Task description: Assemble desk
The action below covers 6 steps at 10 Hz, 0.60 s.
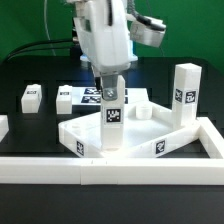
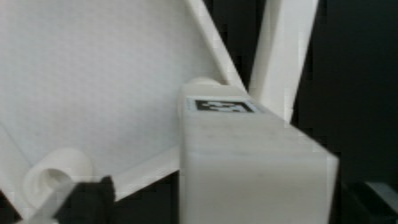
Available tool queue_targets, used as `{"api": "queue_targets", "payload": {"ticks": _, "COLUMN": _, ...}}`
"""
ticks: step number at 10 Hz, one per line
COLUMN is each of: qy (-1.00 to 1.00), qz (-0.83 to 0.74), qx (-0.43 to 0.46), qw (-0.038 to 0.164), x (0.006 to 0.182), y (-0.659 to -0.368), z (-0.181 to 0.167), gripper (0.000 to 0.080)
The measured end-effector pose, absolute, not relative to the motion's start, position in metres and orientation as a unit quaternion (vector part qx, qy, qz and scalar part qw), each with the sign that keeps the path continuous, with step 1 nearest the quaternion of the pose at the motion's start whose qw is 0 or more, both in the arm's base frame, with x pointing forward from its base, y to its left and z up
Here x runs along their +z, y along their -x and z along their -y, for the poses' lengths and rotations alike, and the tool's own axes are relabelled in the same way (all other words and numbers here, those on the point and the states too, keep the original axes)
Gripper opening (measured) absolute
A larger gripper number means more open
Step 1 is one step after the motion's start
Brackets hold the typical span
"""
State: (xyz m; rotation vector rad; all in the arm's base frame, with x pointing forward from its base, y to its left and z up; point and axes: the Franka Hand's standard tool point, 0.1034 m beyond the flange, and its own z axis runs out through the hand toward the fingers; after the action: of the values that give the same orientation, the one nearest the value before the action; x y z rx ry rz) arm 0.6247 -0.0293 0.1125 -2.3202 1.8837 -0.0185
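My gripper (image 1: 110, 92) is open around a white square leg (image 1: 112, 125) with a tag on it. The leg stands upright on the near part of the white tray-like tabletop (image 1: 150, 135). In the wrist view the leg (image 2: 249, 150) fills only part of the space between the jaws. Beside it are the tabletop's flat inside (image 2: 98, 90) and a round corner socket (image 2: 54, 182). A second leg (image 1: 185, 95) stands upright at the exterior view's right. Another leg (image 1: 30, 96) lies at the left, and one (image 1: 66, 99) lies beside the marker board.
The marker board (image 1: 92, 96) lies flat behind the tabletop. Low white border rails run along the front (image 1: 60, 170) and the exterior view's right (image 1: 212, 140). A rail also shows in the wrist view (image 2: 281, 50). A white piece (image 1: 3, 126) is cut off at the left edge.
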Motion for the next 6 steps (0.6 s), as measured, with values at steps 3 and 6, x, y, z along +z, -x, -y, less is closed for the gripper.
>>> {"api": "queue_targets", "payload": {"ticks": 3, "qy": 0.863, "qz": -0.499, "qx": -0.018, "qw": 0.076, "x": 0.113, "y": -0.626, "z": 0.025, "gripper": 0.0648}}
{"api": "queue_targets", "payload": {"ticks": 6, "qy": 0.932, "qz": -0.355, "qx": -0.028, "qw": 0.074, "x": 0.113, "y": -0.626, "z": 0.012, "gripper": 0.0648}}
